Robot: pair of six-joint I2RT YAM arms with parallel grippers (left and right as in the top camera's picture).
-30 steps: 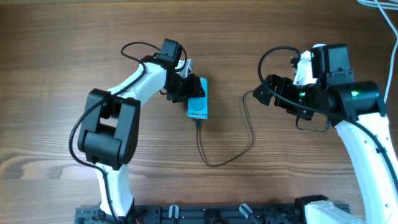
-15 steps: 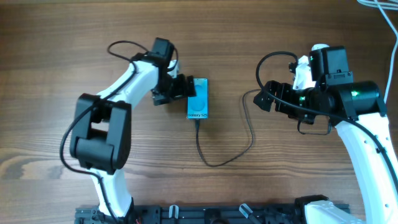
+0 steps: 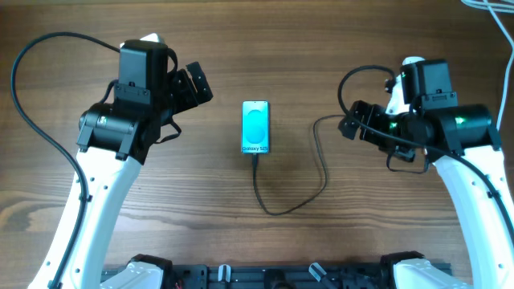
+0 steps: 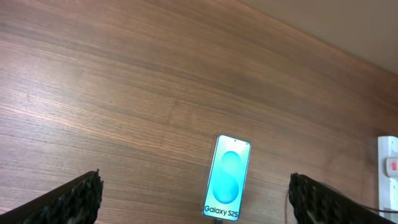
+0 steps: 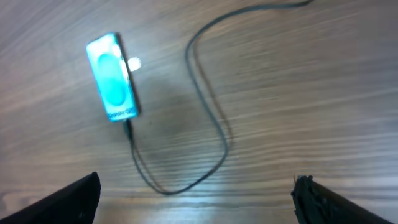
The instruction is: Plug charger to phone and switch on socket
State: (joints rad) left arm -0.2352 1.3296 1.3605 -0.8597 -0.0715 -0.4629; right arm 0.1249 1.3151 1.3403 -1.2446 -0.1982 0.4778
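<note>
The phone (image 3: pixel 256 127) lies flat mid-table, screen lit teal, and shows in the left wrist view (image 4: pixel 227 177) and the right wrist view (image 5: pixel 112 78). The thin black charger cable (image 3: pixel 277 210) meets the phone's bottom edge, loops right and runs under my right arm. Its plug is hidden. It also shows in the right wrist view (image 5: pixel 214 121). The white socket (image 3: pixel 397 84) is mostly covered by my right arm; its end with a red switch shows at the edge of the left wrist view (image 4: pixel 389 171). My left gripper (image 3: pixel 191 90) (image 4: pixel 194 186) is open and empty, left of the phone. My right gripper (image 3: pixel 351 120) (image 5: pixel 196 180) is open and empty, above the cable loop.
A thick white cord (image 3: pixel 491 20) runs off the far right corner of the wooden table (image 3: pixel 257 48). The arm bases stand at the front edge.
My left arm has pulled back left and away from the phone, leaving it uncovered. The phone and cable have stayed put. The right arm has barely moved.
</note>
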